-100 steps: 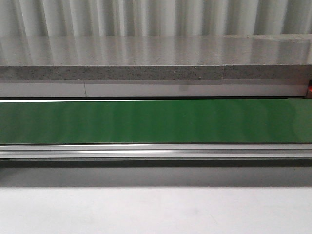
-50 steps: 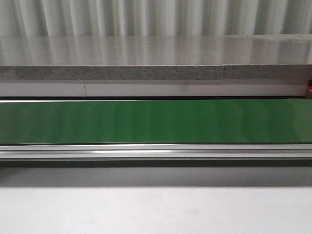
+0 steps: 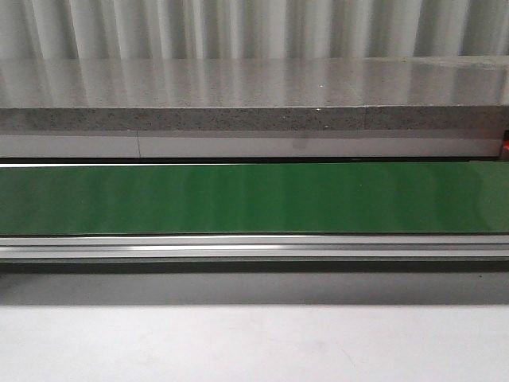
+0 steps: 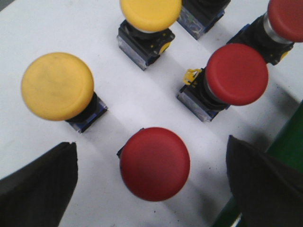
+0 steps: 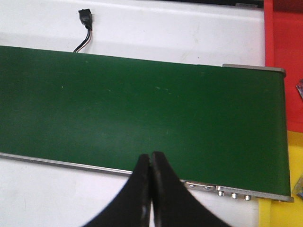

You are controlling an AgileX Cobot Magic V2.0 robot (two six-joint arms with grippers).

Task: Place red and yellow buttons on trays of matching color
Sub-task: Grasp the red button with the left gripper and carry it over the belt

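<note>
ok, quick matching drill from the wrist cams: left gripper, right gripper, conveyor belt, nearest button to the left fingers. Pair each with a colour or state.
Things:
1. left gripper
2. right gripper
3. conveyor belt
4. button between the left fingers

Colour or state:
A. red
B. shut, holding nothing
C. open
D. green

Pairs: 1-C, 2-B, 3-D, 4-A

Red tray point(image 5: 284, 56), yellow tray point(image 5: 284, 208) cut by frame edge; far red button point(image 4: 286, 19) cropped.
</note>
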